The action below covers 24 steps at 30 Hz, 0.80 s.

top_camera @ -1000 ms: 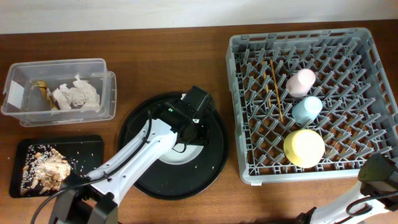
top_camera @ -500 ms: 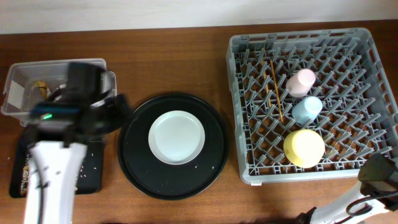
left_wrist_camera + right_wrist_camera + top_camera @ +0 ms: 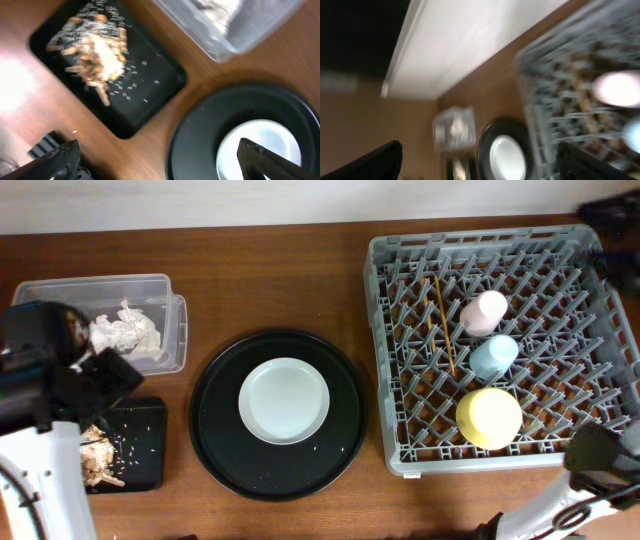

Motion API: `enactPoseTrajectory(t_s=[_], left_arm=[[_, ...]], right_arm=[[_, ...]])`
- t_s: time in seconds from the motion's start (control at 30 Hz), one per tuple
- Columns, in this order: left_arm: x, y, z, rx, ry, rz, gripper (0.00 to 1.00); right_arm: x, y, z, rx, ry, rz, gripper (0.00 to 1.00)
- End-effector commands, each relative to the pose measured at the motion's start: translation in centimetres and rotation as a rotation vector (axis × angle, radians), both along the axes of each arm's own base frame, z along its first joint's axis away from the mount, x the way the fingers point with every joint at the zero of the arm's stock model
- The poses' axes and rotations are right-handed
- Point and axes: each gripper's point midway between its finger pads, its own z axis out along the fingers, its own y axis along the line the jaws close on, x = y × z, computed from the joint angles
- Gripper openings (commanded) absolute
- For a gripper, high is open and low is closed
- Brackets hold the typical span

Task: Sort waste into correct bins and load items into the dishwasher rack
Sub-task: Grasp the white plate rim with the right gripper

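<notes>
A grey plate [image 3: 284, 400] lies alone in the middle of the round black tray [image 3: 215, 430]. The dishwasher rack [image 3: 380, 330] holds the pink cup [image 3: 484, 312], blue cup [image 3: 494, 357], yellow bowl [image 3: 489, 418] and chopsticks [image 3: 441, 320]. A white napkin [image 3: 125, 332] lies in the clear box [image 3: 40, 290]. Peanut shells [image 3: 97, 50] are heaped in the flat black tray [image 3: 155, 95]. My left gripper [image 3: 155, 152] hangs open and empty above that tray. My right gripper [image 3: 477, 150] is open, empty and raised high.
The clear box and flat black tray sit close together at the far left, under my left arm [image 3: 45, 380]. The right arm's base [image 3: 600, 465] is at the rack's front right corner. A dark blur [image 3: 612, 210] crosses the rack's far right corner.
My left arm has swung from over the plate to the far left above the flat tray, its jaws wider. The right wrist view is motion-blurred, and a dark shape has appeared top right.
</notes>
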Motion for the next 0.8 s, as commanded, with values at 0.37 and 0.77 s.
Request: enactPoseTrajectory(t_s=[0.37,0.77], left_arm=[[-1.2,2.0,0.0,0.007,0.005,0.099,0.99],[-1.2,2.0,0.0,0.007,0.005,0.099,0.99]], right_arm=[[-3.7,28.5,-12.2,-0.836,0.028,0.644,0.98],[-7.2,30.4,-32.5,-0.807,0.476,0.585,1.00]])
